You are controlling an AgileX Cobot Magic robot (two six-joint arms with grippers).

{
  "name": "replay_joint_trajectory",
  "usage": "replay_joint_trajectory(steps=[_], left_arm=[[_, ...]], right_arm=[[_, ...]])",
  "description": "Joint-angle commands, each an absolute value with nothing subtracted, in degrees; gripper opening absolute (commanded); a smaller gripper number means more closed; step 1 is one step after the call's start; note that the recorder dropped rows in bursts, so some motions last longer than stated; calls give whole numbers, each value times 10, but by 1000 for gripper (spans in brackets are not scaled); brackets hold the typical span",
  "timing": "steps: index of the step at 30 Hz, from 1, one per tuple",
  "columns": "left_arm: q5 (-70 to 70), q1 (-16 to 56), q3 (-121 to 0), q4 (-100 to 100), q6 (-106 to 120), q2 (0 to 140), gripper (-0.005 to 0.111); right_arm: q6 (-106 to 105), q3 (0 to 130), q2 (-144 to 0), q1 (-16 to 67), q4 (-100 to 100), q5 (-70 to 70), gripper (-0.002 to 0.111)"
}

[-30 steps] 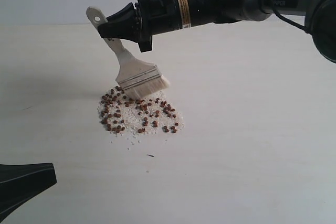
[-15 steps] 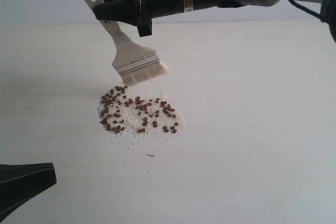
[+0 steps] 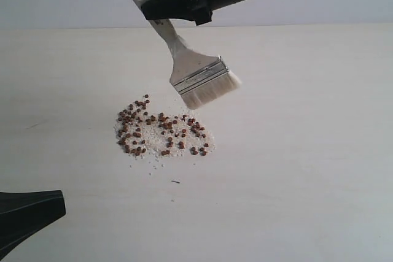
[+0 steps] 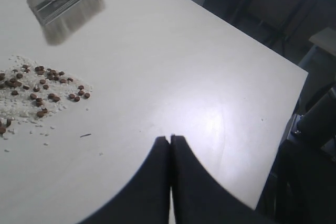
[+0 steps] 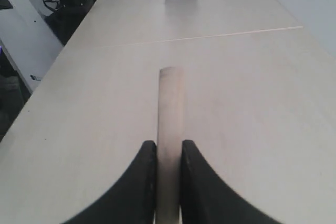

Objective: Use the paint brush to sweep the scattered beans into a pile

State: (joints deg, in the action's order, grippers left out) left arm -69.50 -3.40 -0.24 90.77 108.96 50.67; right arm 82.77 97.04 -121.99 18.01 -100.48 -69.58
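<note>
Grips the paint brush [image 3: 198,75] by its handle in the right gripper [image 3: 161,11], brush slanting down from it, bristles off the bench [image 3: 307,164]. Shows the beans [image 3: 161,132], loosely piled, below that gripper, beside the bristle tips. Parks the left gripper [image 4: 169,141] closed, empty, farther off.

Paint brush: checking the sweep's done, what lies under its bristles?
The paint brush hangs in the air; beneath it only bare table beside the pile. Nothing is covered.

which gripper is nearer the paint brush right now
Right. The right gripper clamps the paint brush handle; the left gripper is shut, empty, low at the exterior view's near-left corner, well apart.
</note>
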Motion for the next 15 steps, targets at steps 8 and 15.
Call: replay_joint_trajectory(steps=[8, 15], left_arm=[[-700, -35, 0, 910, 1093, 503, 0], [-700, -35, 0, 910, 1093, 503, 0]], right_arm=[[839, 604, -937, 147, -943, -386, 0], [833, 511, -812, 147, -776, -218, 0]])
